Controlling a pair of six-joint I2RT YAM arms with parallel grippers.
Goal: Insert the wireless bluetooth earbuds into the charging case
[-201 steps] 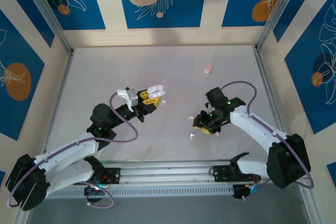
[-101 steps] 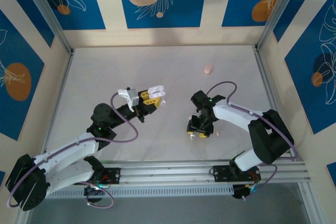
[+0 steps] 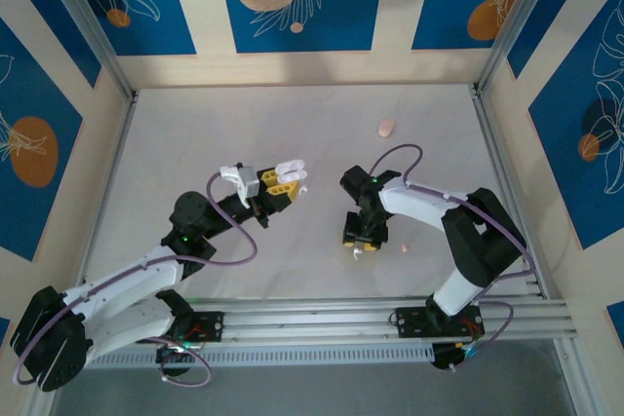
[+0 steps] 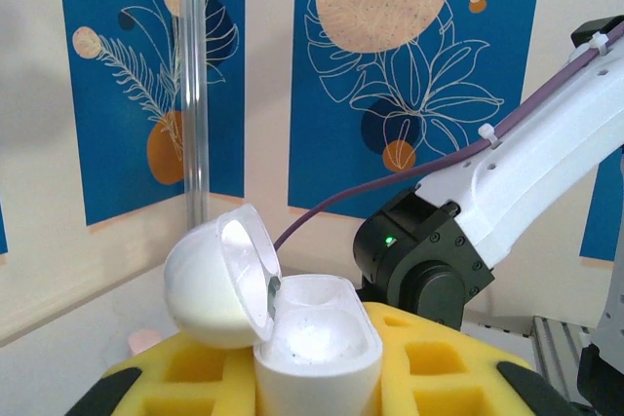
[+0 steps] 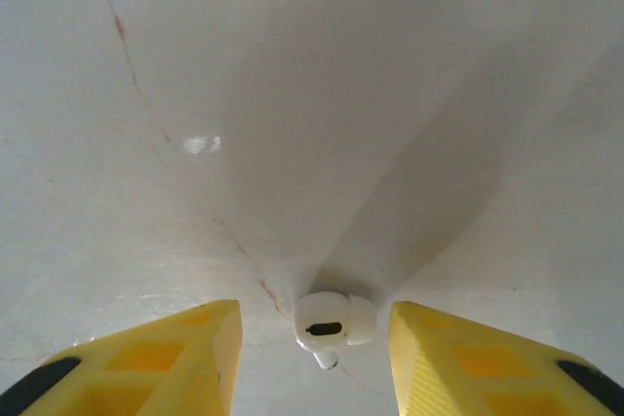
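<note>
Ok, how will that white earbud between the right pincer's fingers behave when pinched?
The white earbud looks glossy and rounded, so it may slip or roll. Tiny beside the yellow fingers, it is probably light. It looks like hard plastic, unlikely to flex.

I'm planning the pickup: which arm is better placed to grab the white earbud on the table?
Right. The right fingers stand open on either side of the earbud; the left fingers are shut on the open case.

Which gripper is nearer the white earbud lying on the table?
Right. Right gripper straddles the white earbud; left gripper sits well left, holding the open charging case.
</note>
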